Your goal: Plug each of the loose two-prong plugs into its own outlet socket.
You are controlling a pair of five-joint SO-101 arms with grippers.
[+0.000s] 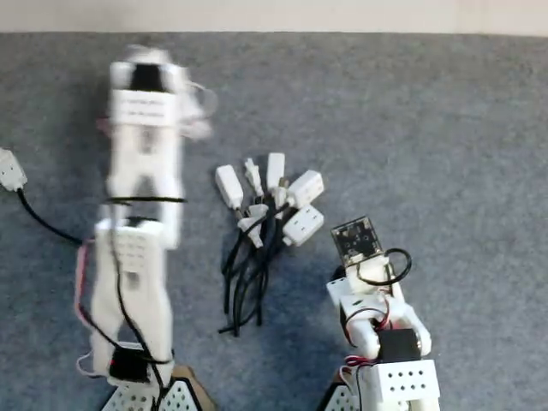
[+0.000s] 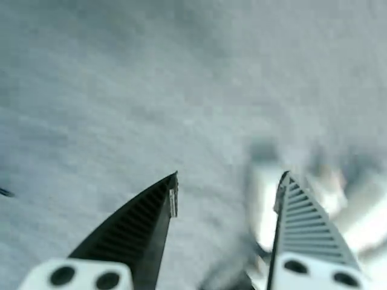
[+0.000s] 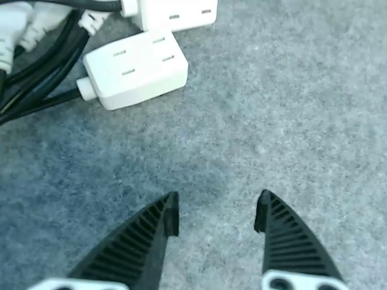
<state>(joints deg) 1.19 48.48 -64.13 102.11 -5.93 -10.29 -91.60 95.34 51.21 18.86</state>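
Note:
A cluster of white socket blocks (image 1: 306,187) and two-prong plugs (image 1: 252,175) on black cords (image 1: 244,282) lies mid-table. Another white socket block lies alone at the left edge. My left arm (image 1: 141,171) stretches toward the far side, left of the cluster. Its gripper (image 2: 230,175) is open over bare carpet, and a blurred white shape (image 2: 263,208) shows behind one finger. My right arm (image 1: 377,325) is folded at the near right. Its gripper (image 3: 216,211) is open and holds nothing, a short way from the nearest socket block (image 3: 136,66), with a second block (image 3: 172,12) beyond.
Grey carpet (image 1: 445,128) covers the table, with free room at the right and far side. The bundled black cords (image 3: 36,78) trail from the cluster toward the near edge between the two arm bases.

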